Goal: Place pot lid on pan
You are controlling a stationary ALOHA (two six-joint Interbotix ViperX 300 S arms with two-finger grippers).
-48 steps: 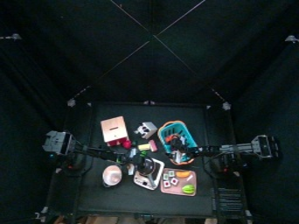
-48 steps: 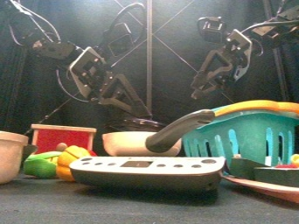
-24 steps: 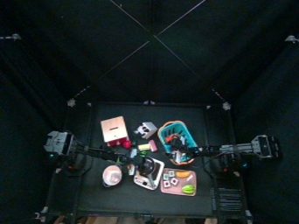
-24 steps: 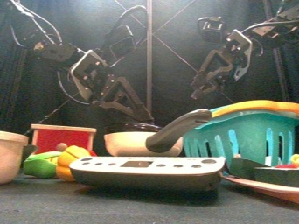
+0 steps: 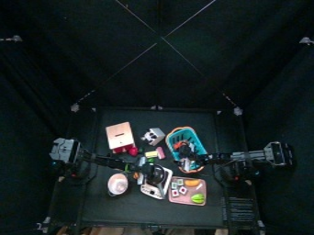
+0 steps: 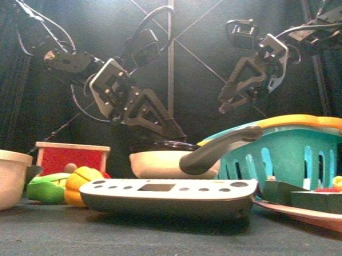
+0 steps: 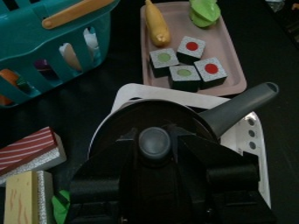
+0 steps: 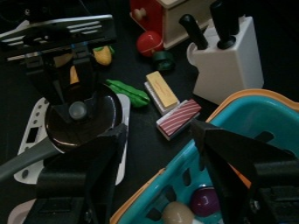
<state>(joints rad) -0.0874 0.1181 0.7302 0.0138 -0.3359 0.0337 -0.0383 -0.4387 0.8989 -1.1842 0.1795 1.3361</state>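
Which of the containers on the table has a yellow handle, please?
The teal basket: a yellow handle arches over it, whereas the white bowl and pink tray have none.

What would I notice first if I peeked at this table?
Probably the teal basket with its yellow handle, big at the right of the front view. Next, the pan with its long dark handle near the table's middle, a lid with a round knob sitting over it, with the left gripper hanging right above. Beside it lies a pink tray of toy sushi, a banana and a green piece.
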